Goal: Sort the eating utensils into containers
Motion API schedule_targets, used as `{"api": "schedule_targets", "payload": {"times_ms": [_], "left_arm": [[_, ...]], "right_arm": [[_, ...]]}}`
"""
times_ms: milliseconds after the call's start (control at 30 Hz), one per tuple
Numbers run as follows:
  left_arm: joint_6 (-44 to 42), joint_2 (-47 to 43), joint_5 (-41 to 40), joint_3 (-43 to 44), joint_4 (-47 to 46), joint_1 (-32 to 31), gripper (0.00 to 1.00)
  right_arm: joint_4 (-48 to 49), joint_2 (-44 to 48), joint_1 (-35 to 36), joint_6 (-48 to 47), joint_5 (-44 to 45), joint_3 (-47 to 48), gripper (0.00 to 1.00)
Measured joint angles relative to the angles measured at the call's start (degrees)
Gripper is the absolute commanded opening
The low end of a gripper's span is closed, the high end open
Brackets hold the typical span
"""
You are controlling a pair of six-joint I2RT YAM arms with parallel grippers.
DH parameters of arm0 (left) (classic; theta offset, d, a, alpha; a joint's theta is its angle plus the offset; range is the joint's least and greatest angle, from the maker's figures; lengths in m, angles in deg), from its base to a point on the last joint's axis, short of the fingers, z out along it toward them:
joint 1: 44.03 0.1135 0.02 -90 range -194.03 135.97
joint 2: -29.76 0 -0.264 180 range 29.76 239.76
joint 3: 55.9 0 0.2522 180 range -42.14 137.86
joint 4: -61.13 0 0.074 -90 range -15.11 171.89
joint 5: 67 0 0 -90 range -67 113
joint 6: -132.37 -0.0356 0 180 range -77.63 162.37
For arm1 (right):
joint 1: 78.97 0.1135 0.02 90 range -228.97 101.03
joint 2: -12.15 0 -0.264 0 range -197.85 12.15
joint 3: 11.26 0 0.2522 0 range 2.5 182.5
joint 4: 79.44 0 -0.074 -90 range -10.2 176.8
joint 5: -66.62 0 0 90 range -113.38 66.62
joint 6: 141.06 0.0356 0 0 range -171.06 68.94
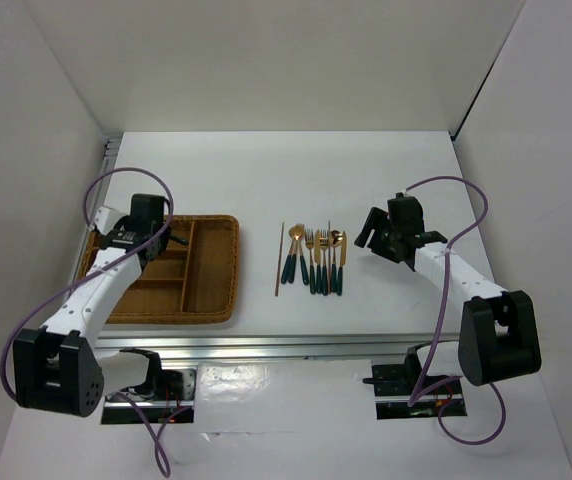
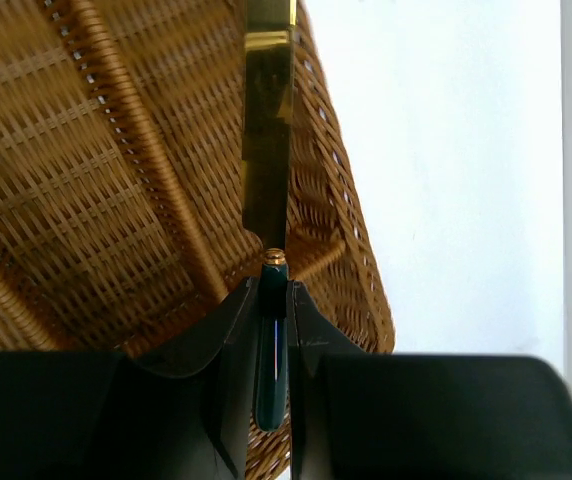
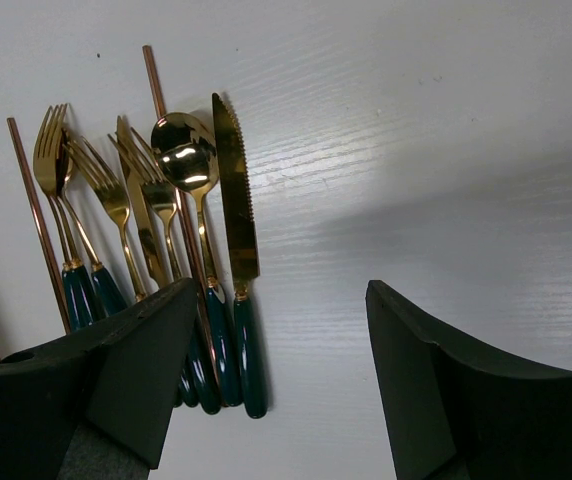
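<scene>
Firmly in left claw [image 2: 272, 288], knife [image 2: 266, 150] over wicker tray [image 2: 86, 180], right claw [image 3: 280, 300] agape

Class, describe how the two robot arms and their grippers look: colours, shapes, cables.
The left arm and right arm have white links and bulky black joint housings. The left gripper and right gripper are black, each with two wedge-shaped fingers. A purple cable loops loosely along each arm.

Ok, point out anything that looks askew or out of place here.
Nothing spilled or damaged. The forks lie crossed over one another, and the brown sticks are split: the outer stick lies alone beside the bunch, the second stick runs in among the forks and spoon.
</scene>
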Motion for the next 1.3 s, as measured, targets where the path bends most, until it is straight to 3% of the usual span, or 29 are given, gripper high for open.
{"api": "schedule_targets", "payload": {"times_ms": [367,767,867,900,933,967,1167,1300], "left_arm": [[14.7,10.3,0.4,2.4,3.1,3.8,0.20],[12.8,17.7,5.9,5.1,-0.6,8.5,0.24],[11.1,19.7,8.0,7.2,-0.5,9.5,0.34],[10.4,20.0,8.7,7.8,-0.5,9.7,0.40],[9.8,20.2,9.4,8.4,-0.4,9.9,0.55],[8.9,20.2,9.9,8.7,-0.5,9.9,0.59],[6.7,18.6,11.7,8.9,-0.1,9.9,0.76],[4.3,16.3,11.8,9.1,0.8,10.2,0.76]], "right_arm": [[0.0,0.0,0.0,0.0,0.0,0.0,0.76],[-0.1,0.0,0.0,0.0,0.0,0.0,0.76],[-0.1,0.0,0.0,0.0,0.0,0.0,0.76],[-0.1,0.0,0.0,0.0,0.0,0.0,0.76],[-0.1,0.0,0.0,0.0,0.0,0.0,0.76],[-0.1,0.0,0.0,0.0,0.1,0.0,0.76],[-0.1,0.0,0.0,0.0,0.0,0.0,0.76],[-0.1,0.0,0.0,0.0,0.0,0.0,0.76]]}}
